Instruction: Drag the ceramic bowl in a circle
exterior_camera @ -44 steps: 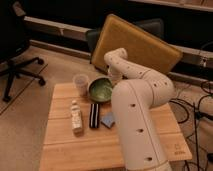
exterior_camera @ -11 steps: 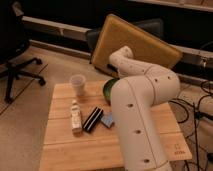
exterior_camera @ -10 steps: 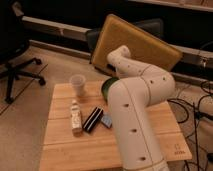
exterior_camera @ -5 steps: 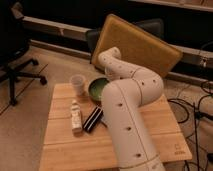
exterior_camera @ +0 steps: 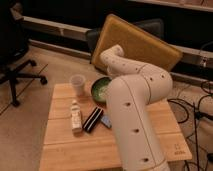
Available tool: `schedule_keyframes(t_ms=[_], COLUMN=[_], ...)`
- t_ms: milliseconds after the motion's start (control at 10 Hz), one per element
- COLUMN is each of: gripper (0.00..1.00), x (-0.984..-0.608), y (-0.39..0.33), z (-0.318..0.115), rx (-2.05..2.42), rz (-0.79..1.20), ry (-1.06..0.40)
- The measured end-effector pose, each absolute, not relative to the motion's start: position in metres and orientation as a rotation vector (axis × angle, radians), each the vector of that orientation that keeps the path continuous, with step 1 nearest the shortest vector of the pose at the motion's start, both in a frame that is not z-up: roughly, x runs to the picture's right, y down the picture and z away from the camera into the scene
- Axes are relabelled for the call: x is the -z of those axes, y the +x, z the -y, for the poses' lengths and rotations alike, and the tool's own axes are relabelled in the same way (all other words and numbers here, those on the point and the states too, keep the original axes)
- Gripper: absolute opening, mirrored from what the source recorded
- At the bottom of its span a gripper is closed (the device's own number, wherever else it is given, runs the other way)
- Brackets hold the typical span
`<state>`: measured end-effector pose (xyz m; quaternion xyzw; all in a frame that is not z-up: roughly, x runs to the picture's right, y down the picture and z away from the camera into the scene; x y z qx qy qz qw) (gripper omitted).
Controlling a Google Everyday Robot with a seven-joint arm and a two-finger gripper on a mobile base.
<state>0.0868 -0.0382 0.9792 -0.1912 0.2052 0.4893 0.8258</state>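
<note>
Reaching over the table (exterior_camera: 60, 145), the arm (exterior_camera: 132, 100) hides its gripper (exterior_camera: 111, 84) at the bowl's (exterior_camera: 100, 89) right edge. The bowl sits just beside the cup (exterior_camera: 77, 84), at the far side. The gripper is opening; next, sweep the bowl around without striking the cup.

Looked like an office or robotics lab, not a home. Showed a black swivel office chair (exterior_camera: 20, 60) on castors at the left, a thin grey carpet floor (exterior_camera: 22, 132), and dark cables (exterior_camera: 197, 107) trailing over it at the right. Had a small wooden counter (exterior_camera: 60, 150) out in the open, with a bulky white robot arm (exterior_camera: 135, 100) rising over it. Hid the claw behind that arm, somewhere by the ceramic bowl (exterior_camera: 100, 89). Had a yellow panel (exterior_camera: 135, 42) propped behind.
</note>
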Motion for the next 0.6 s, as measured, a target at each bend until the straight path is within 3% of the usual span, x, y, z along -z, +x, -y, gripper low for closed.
schedule_keyframes(t_ms=[600], gripper=[0.8], x=[-0.9795], y=[0.0838], z=[0.0389], rx=[-1.038], rz=[-0.433], ry=[-0.406])
